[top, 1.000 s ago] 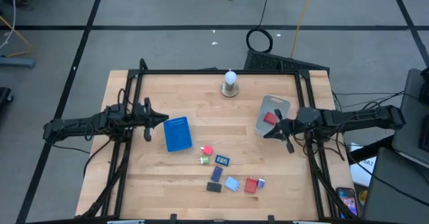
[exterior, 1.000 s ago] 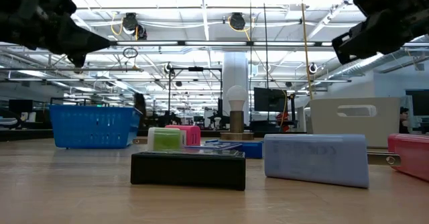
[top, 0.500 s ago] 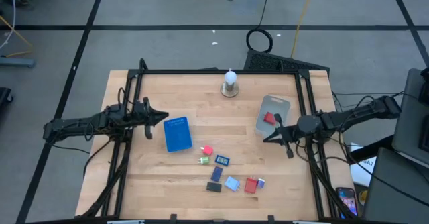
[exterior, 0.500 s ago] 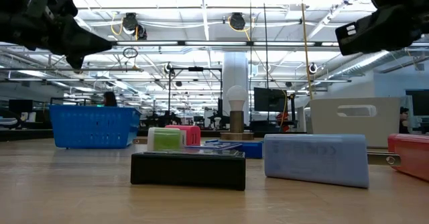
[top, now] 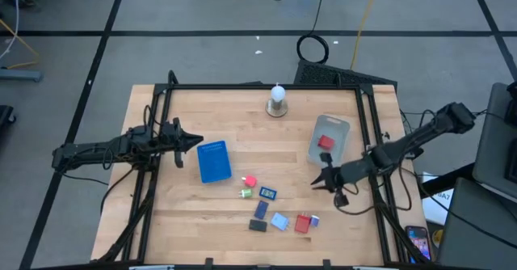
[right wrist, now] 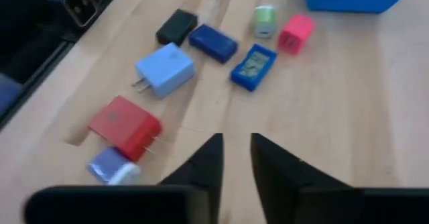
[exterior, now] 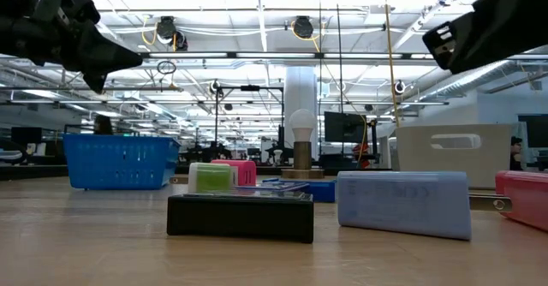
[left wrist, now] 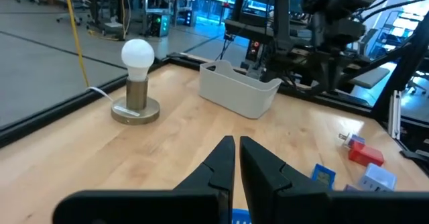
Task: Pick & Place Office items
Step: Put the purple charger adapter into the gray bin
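**Lining up the next pick from the loose cluster**

The right hand (top: 326, 180) hangs above the table (top: 186, 213) at right of centre in the high view, empty, its fingers (right wrist: 201, 163) a narrow gap apart. The office items lie just left of and below it there: red block (top: 302, 223), light blue block (top: 279, 221), black block (top: 257, 226), dark blue block (top: 261, 210), blue square piece (top: 267, 193), green piece (top: 245, 193) and pink piece (top: 250, 182). One more red piece (top: 325, 141) already sits in the grey bin (top: 338, 128) at upper right.

The small blue-purple and white piece looks the likeliest next pick. My advice: spread the fingers wider before descending, straddle its short sides, and keep clear of the red block just beside it.

The left hand (top: 196, 144), fingers together, waits at mid-left beside the blue tray (top: 213, 162).
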